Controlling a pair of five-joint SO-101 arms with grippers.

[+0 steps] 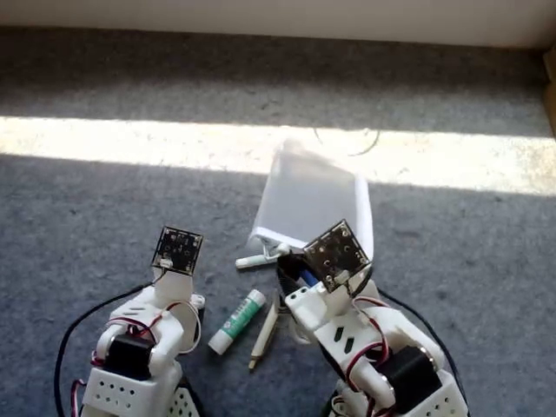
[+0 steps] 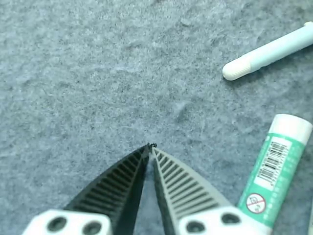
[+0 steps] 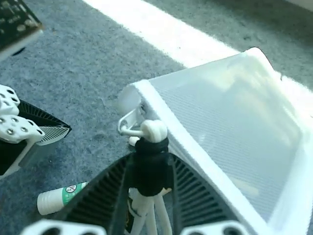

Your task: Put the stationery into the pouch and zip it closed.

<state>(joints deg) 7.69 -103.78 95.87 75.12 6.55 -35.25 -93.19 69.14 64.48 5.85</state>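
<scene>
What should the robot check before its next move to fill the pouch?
1. The left pincer is free: ok, shut and empty above the carpet.
2. The right pincer has a grip: ok, shut on a black-and-white item by the pouch.
3. The pouch mouth is open: cannot tell.
4. The glue stick is inside: not ok, it lies on the carpet.
5. The white pen is inside: not ok, on the carpet.
6. The pencil is inside: not ok, beside the glue stick.

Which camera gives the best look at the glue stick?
The high view: the glue stick shows whole, cap to base. The left wrist view shows it close but cut off at the edge; the right wrist view catches one end.
</scene>
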